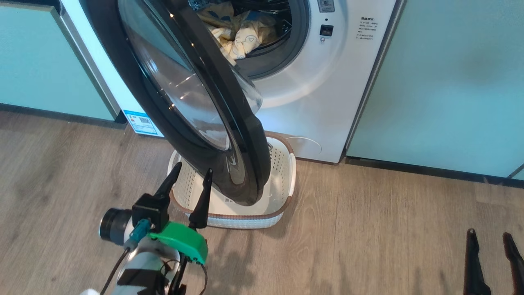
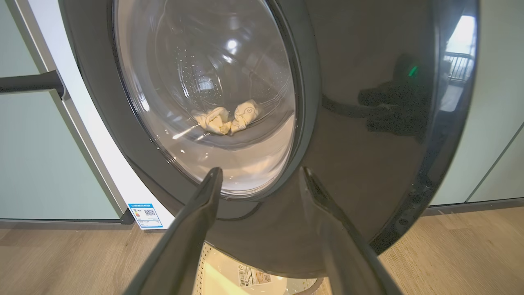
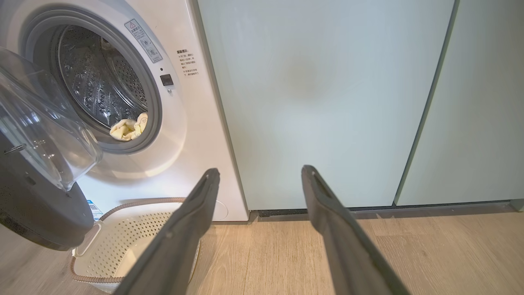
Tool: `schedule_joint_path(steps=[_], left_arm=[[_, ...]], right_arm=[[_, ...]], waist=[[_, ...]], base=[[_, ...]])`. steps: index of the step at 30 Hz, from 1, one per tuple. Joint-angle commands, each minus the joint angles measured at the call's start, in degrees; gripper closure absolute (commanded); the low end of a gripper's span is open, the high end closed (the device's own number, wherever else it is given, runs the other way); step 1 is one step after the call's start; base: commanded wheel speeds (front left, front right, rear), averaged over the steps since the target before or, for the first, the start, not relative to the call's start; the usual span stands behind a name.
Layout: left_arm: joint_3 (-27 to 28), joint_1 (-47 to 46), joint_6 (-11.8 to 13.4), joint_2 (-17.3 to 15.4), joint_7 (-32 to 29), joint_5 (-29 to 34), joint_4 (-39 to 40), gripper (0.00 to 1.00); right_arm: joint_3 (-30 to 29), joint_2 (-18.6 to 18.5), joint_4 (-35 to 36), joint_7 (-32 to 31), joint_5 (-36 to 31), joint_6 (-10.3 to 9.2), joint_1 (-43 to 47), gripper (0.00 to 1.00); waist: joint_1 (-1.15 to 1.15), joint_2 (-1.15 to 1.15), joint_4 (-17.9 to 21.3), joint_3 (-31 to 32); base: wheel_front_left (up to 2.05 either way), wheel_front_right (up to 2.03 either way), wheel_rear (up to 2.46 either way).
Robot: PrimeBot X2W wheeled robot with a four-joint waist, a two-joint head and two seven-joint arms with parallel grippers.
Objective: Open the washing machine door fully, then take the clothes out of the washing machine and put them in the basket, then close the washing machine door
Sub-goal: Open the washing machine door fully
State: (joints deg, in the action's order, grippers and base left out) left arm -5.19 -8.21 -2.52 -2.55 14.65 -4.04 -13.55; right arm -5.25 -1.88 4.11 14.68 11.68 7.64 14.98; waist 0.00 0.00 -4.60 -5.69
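Note:
The washing machine door, black-rimmed with a clear glass bowl, stands partly open, swung out over the basket. Pale yellow clothes lie in the steel drum of the white washing machine. My left gripper is open, fingertips just short of the door's lower outer rim; in the left wrist view the left gripper faces the door with the clothes seen through the glass. My right gripper is open at the lower right, low over the floor, well away from the machine. The right wrist view shows the right gripper, clothes and basket.
Pale green cabinet panels flank the machine on both sides. The cream basket stands on the wooden floor right below the door and against the machine's front. Open floor lies to the right of the basket.

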Motion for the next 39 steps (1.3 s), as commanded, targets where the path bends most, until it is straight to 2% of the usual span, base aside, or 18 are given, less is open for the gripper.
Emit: schedule_joint_path(steps=[1,2,3,4,14,20,27,28,32,35,39], left_arm=[[2.34,-1.09,0.03,-0.68,0.35,0.68,1.84,0.0],[2.32,-1.12,0.02,-0.67,0.35,0.7,1.82,0.0],[2.28,-1.15,-0.01,-0.65,0.35,0.66,1.74,0.55],[2.19,-1.17,-0.19,-0.64,0.35,0.51,1.56,1.0],[2.26,-1.58,-0.53,-0.58,0.35,0.51,1.21,1.0],[3.28,-2.98,0.0,-0.63,0.35,0.85,4.64,1.0],[6.38,-8.82,1.89,-2.19,0.35,2.58,17.89,1.0],[6.38,-8.82,1.89,-2.19,0.35,2.58,17.89,1.0],[6.26,-12.73,2.5,-2.98,0.35,4.18,27.29,1.0],[4.43,-15.2,2.04,-3.19,0.35,4.94,33.05,1.0],[-1.01,-16.37,0.17,-2.48,0.35,4.33,36.75,1.0]], right_arm=[[1.22,-1.0,1.97,0.31,0.21,-0.15,-1.23,0.0],[1.19,-1.0,1.99,0.31,0.18,-0.15,-1.24,0.0],[1.15,-1.0,2.04,0.31,0.11,-0.15,-1.25,0.0],[1.1,-1.0,2.06,0.31,0.06,-0.15,-1.25,0.0],[1.07,-1.0,2.18,0.31,0.1,-0.15,-1.3,0.0],[0.86,-1.0,2.35,0.31,0.07,-0.15,-1.52,0.0],[0.71,-1.0,2.46,0.31,0.13,-0.15,-1.88,0.0],[0.71,-1.0,2.46,0.31,0.13,-0.15,-1.88,0.0],[0.7,-1.0,2.43,0.31,0.07,-0.15,-2.23,0.0],[0.78,-0.99,2.4,0.31,0.0,-0.15,-2.46,0.0],[0.82,-0.99,2.34,0.31,-0.17,-0.15,-2.75,0.0]], waist=[[0.0,0.0,0.04,-0.07],[0.0,0.0,0.02,-0.09],[0.0,0.0,-0.01,-0.11],[0.0,0.0,-0.01,-0.1],[0.0,0.0,0.0,-0.06],[0.0,0.0,-0.13,-0.25],[0.0,0.0,-0.36,-0.43],[0.0,0.0,-0.36,-0.43],[0.0,0.0,-0.17,-0.34],[0.0,0.0,0.13,-0.36],[0.0,0.0,0.64,-0.26]], base=[[0.0,0.0,0.0],[0.0,0.0,0.0],[0.0,0.0,0.0],[0.0,0.0,0.0],[0.0,0.0,0.0],[0.0,0.0,0.0],[0.0,0.0,0.0],[0.0,0.0,0.0],[0.0,0.0,0.0],[0.0,0.0,0.0],[0.0,0.0,0.0]])
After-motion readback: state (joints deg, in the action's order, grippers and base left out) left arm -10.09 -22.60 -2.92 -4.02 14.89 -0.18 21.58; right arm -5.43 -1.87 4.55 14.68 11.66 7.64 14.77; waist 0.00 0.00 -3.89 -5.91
